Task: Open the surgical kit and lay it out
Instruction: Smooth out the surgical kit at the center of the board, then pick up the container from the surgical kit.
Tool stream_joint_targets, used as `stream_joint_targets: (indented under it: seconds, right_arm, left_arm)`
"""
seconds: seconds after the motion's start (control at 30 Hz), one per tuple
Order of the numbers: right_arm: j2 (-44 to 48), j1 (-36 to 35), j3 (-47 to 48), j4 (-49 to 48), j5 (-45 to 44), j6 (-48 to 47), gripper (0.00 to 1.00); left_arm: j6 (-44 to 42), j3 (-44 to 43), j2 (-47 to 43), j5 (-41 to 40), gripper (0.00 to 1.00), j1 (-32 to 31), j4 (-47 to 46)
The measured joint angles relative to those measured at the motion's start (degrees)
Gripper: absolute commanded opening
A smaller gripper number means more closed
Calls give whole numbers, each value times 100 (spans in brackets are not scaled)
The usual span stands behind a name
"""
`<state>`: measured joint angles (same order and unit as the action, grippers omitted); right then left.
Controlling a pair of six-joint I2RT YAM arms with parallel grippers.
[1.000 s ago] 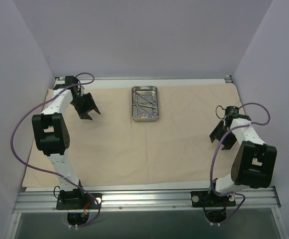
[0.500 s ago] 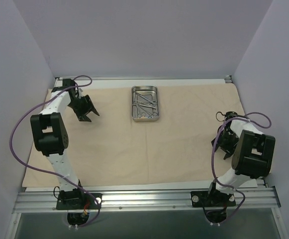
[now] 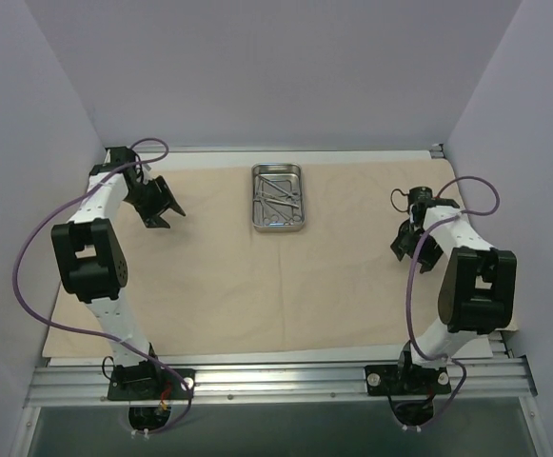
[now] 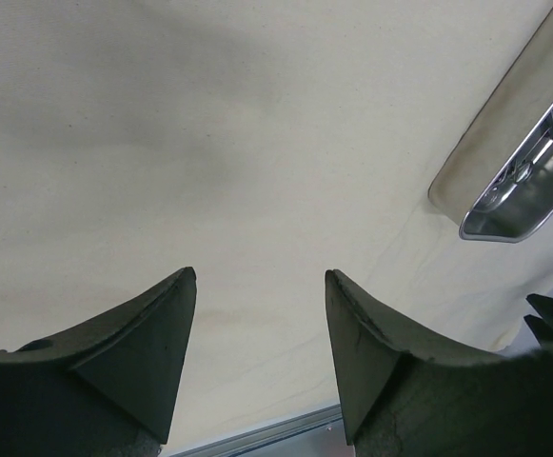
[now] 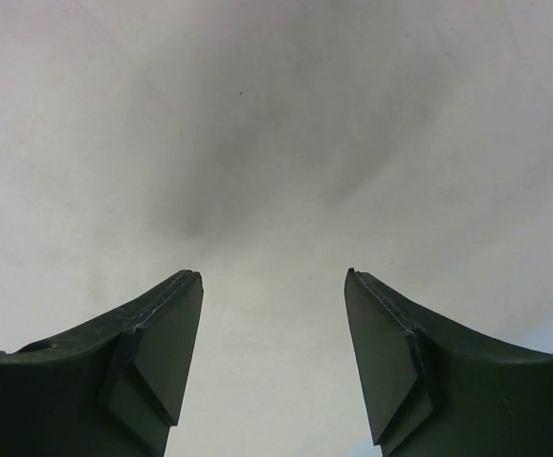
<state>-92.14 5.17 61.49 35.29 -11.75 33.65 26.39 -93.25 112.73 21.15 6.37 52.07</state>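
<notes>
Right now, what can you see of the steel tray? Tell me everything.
The steel tray is a small, shiny rectangle with rounded corners and a raised rim, its long sides running near to far. It lies flat on the spread beige cloth, near its far edge, about midway across. Several slim steel instruments lie crossed inside it, too small to tell apart. Nothing else touches it.

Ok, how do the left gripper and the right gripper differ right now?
The left gripper hangs over the far-left cloth; the right gripper is nearer, by its right edge. The left gripper's camera catches the steel tray; the right gripper's shows no tray. Both are open and empty.
</notes>
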Motion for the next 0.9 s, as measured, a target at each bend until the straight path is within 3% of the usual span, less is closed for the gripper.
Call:
stream_joint_targets:
  seconds: [0.13, 0.47, 0.6, 0.9]
  right_arm:
    - [-505, 24, -463, -354, -2, 85, 62]
    - [-260, 153, -713, -581, 195, 166, 63]
    - [-660, -197, 358, -111, 55, 9, 64]
    - [-2177, -2264, 4398, -428, 111, -1027, 76]
  left_arm:
    - [-4, -17, 0, 11, 66, 0, 7]
    - [-63, -22, 0, -116, 77, 0, 44]
    - [-116, -61, -7, -173, 82, 0, 90]
    - [-310, -76, -289, -254, 85, -28, 201]
